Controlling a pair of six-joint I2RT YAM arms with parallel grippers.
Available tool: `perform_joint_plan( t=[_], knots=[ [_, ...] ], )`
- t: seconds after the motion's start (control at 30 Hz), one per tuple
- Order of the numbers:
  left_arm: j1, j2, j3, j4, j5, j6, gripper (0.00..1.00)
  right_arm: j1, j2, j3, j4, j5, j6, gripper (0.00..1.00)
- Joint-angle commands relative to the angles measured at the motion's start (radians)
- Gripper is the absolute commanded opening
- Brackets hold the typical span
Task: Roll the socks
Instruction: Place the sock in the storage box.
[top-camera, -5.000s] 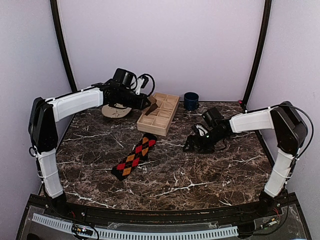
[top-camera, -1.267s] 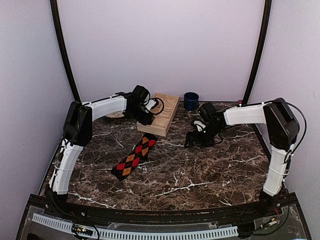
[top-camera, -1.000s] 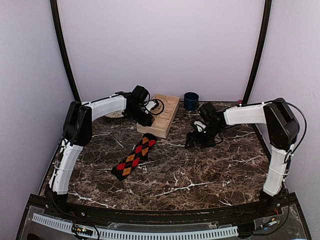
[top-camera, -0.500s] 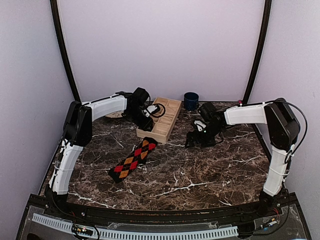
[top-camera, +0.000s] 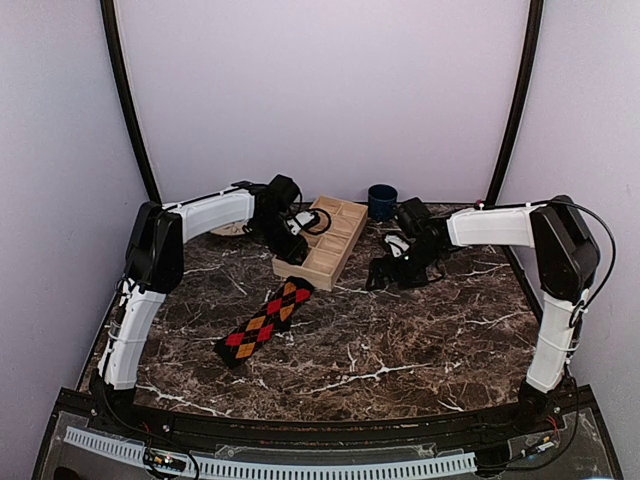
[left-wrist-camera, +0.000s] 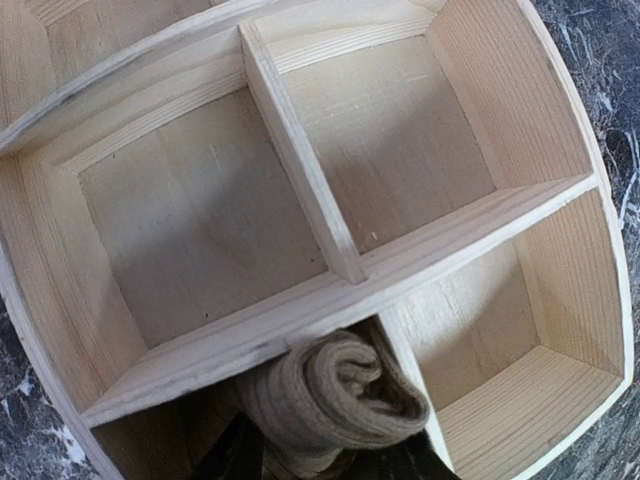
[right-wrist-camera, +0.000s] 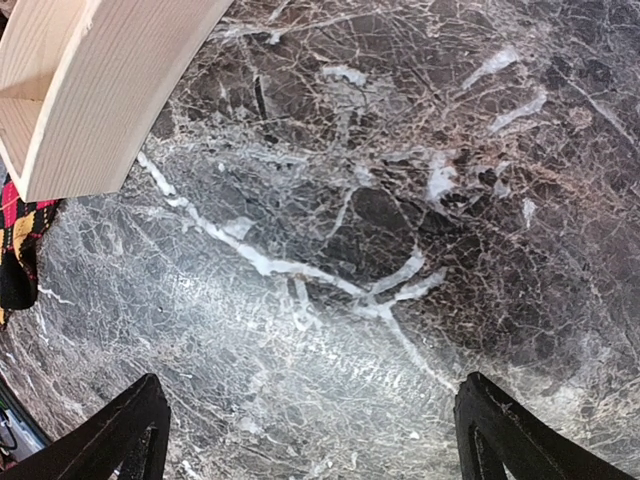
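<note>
The tan sock (left-wrist-camera: 340, 390), rolled into a fat coil, lies in a near corner compartment of the wooden tray (left-wrist-camera: 300, 180). My left gripper (left-wrist-camera: 325, 458) straddles it, its dark fingers parted on either side of the roll. From above, the left gripper (top-camera: 298, 226) hovers over the tray (top-camera: 315, 268) and hides that sock. The argyle sock (top-camera: 260, 322) lies flat and unrolled on the marble in front of the tray; its end shows at the right wrist view's left edge (right-wrist-camera: 15, 250). My right gripper (top-camera: 385, 275) stands wide open over bare marble (right-wrist-camera: 310, 440), right of the tray (right-wrist-camera: 90, 90).
A dark blue cup (top-camera: 381, 201) stands at the back, just right of the tray's far end. A tan flat piece (top-camera: 226, 229) lies behind my left forearm. Walls and black posts close in the back and both sides.
The left jaws have spread apart around the rolled tan sock. The tray has turned a little and the argyle sock has slid slightly toward the front left. The right gripper edged toward the tray.
</note>
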Motion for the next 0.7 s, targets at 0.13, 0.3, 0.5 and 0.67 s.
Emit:
perform_joint_plan(
  t=[0.13,0.3,0.5,0.67],
  knots=[
    [0.01,-0.073,0.027,-0.099,0.071,-0.049,0.43,0.015,0.01,0.047,-0.016,0.015,0.009,0.97],
    [0.017,-0.09,0.049,-0.096,0.094,-0.064,0.44,0.017,0.02,0.06,-0.018,0.014,0.01,0.97],
    [0.022,-0.098,0.079,-0.109,0.116,-0.074,0.44,0.022,0.028,0.077,-0.022,0.014,0.011,0.97],
    [0.029,-0.12,0.084,-0.099,0.112,-0.085,0.45,0.026,0.035,0.09,-0.024,0.014,0.011,0.97]
  ],
)
